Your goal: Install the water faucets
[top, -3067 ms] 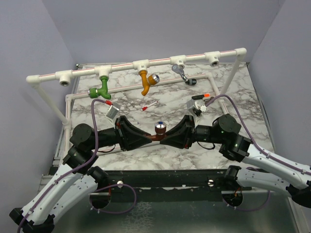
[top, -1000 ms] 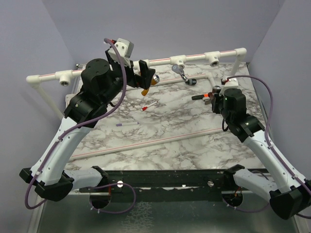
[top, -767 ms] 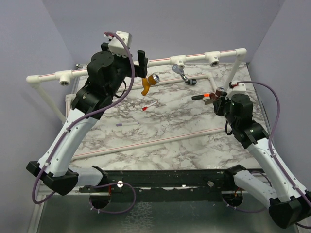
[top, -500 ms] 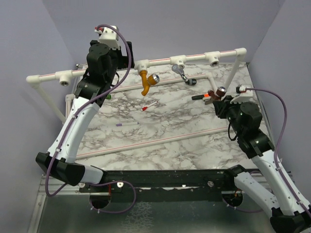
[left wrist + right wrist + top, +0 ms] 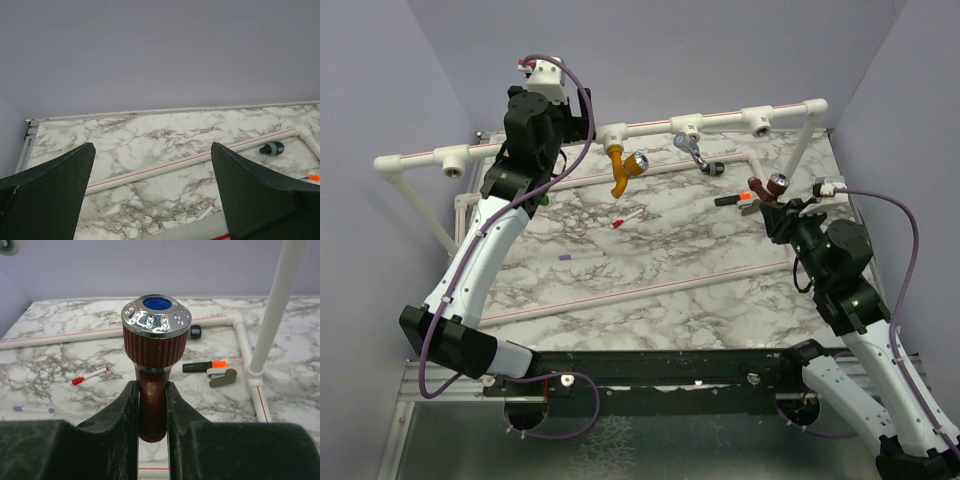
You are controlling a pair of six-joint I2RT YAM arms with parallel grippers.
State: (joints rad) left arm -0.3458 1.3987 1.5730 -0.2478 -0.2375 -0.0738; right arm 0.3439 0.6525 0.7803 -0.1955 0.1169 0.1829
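On my left, the left arm reaches up to the far end of the bench, its wrist by the white pipe rail. The left jaws are released, spread wide, with only bench and wall showing between them. Just a sliver of the green tap shows from behind that arm. Further along, the orange tap hangs from a socket on the rail, and the silver tap sits at the next socket. On my right, the right jaws are clenched on the brown tap. They hold it upright by its stem, chrome knob on top, above the bench and near the rail's right post. A black-and-orange marker lies on the bench close by.
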